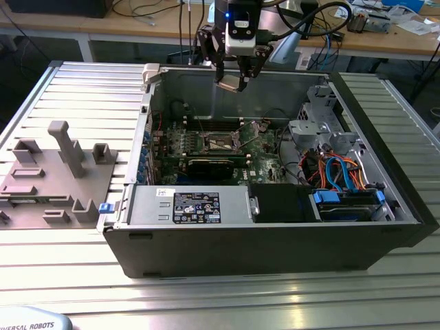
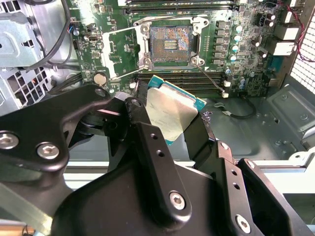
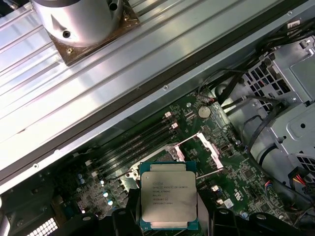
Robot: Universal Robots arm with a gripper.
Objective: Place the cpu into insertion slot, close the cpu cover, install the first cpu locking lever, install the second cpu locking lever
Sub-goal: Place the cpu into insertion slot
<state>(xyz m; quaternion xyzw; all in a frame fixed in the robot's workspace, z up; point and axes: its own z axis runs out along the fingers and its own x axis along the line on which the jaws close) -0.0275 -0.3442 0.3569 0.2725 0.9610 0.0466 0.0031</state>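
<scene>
We see a black gripper built of chunky jointed links with flat fingers, dotted with silver socket-head screws, under a white-and-black wrist block lit blue, with thick black cables looping off.

Ribbed silver metal table, slats running across, pale glare of light near the front edge. Grey moulded fixture block resting on it at the exterior view's left. Behind, wooden workbench on white legs, strewn with dark cables.
</scene>
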